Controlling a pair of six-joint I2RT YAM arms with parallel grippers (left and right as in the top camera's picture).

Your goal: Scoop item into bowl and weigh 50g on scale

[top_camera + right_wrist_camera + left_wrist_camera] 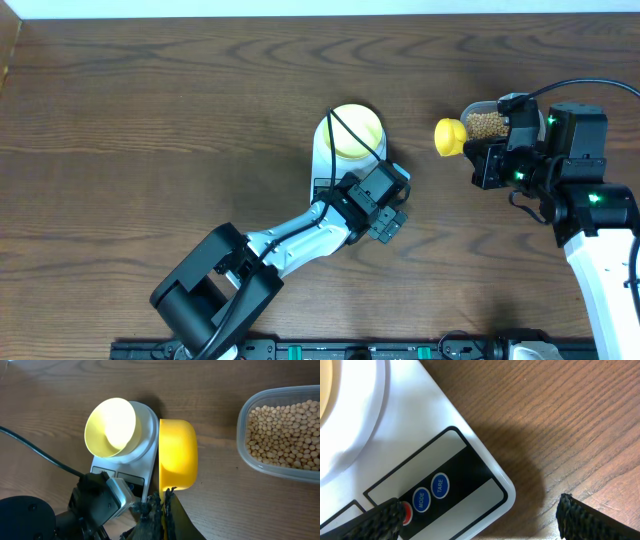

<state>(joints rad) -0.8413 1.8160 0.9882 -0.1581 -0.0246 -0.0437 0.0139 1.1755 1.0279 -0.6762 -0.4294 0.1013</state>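
The white scale (pixel 322 160) stands mid-table with the pale-yellow bowl (pixel 355 132) on its platform. My left gripper (pixel 387 222) hovers open over the scale's (pixel 395 455) front right corner. One of its fingers (pixel 385 517) is over the button panel, the other over bare wood, and nothing is between them. My right gripper (pixel 163 506) is shut on the handle of a bright yellow measuring spoon (pixel 177 455), which is turned on its side to the right of the bowl (pixel 110 427). The beans (pixel 285 430) lie in a clear tub (pixel 244 455). Glare hides the bowl's inside.
The tub (pixel 487 124) sits beside my right wrist, just right of the spoon (pixel 450 137). The left arm stretches from the front rail up to the scale. Blue MODE (pixel 421 499) and TARE (pixel 440 485) buttons show on the scale's panel. A black cable crosses over the bowl.
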